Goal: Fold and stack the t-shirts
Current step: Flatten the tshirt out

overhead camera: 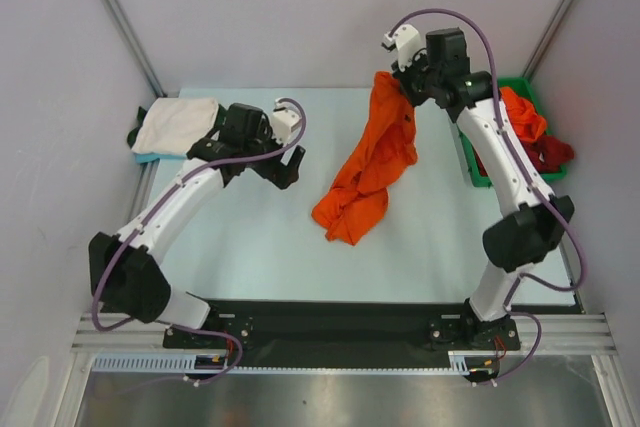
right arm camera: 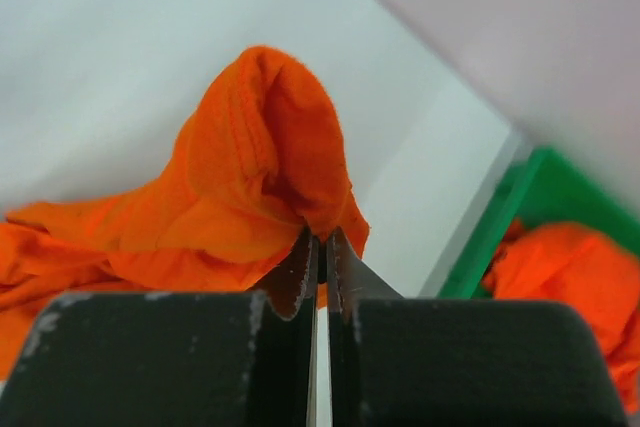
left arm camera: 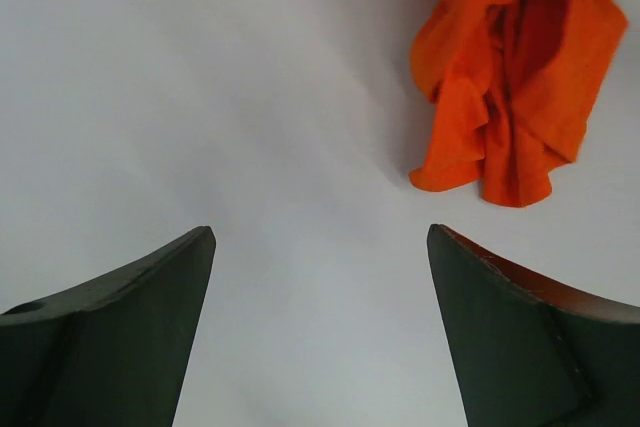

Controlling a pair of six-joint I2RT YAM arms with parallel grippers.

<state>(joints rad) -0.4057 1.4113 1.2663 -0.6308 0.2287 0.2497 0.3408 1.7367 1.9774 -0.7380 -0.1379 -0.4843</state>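
Note:
An orange t-shirt hangs crumpled from my right gripper, its lower end resting on the table. The right gripper is shut on a fold of this shirt. My left gripper is open and empty, to the left of the shirt, over bare table. In the left wrist view the shirt lies ahead at the upper right, beyond the open gripper. A folded white t-shirt lies at the far left. More orange shirts and a dark red one sit in the bin.
A green plastic bin stands at the right edge of the table, also visible in the right wrist view. A blue object lies under the white shirt. Grey walls and metal frame posts enclose the table.

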